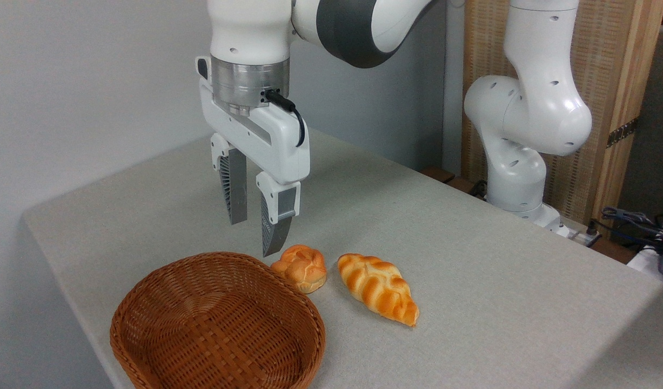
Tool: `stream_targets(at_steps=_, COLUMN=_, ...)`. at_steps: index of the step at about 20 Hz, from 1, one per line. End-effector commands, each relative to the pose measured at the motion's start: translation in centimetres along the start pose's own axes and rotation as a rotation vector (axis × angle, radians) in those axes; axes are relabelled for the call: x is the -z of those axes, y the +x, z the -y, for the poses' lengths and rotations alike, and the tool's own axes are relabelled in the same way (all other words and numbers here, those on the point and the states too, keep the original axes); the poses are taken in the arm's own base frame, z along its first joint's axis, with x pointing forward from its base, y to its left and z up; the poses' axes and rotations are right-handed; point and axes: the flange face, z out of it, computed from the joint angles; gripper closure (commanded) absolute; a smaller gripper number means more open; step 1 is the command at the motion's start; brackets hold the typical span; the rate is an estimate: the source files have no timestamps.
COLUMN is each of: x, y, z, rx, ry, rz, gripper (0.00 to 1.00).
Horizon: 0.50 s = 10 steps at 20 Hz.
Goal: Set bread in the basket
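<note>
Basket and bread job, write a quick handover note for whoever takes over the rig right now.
Claw: open, empty, hanging above the table just behind the basket's far rim, left of the knotted bun.
Knotted bun: on the table, against the outside of the wicker basket at its far right edge.
Braided loaf: on the table to the right of the bun, not part of the job.
Basket: empty.
Done: nothing placed yet.
Left: grasp the bun, lift it, drop it into the basket.

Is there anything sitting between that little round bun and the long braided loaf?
No. In the camera view only a bare strip of the grey table separates the bread from the braided loaf; they lie side by side without touching.
</note>
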Motion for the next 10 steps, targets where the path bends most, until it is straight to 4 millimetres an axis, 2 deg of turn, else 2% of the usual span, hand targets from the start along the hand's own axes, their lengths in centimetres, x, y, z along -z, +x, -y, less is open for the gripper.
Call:
stream_targets(at_steps=1, x=-0.17, y=0.45, z=0.21, rx=-0.001, ry=0.006, rz=-0.008, gripper=0.0)
stream_targets(at_steps=10, x=-0.21, y=0.6, z=0.12, rx=0.002, ry=0.006, rz=-0.008, gripper=0.0)
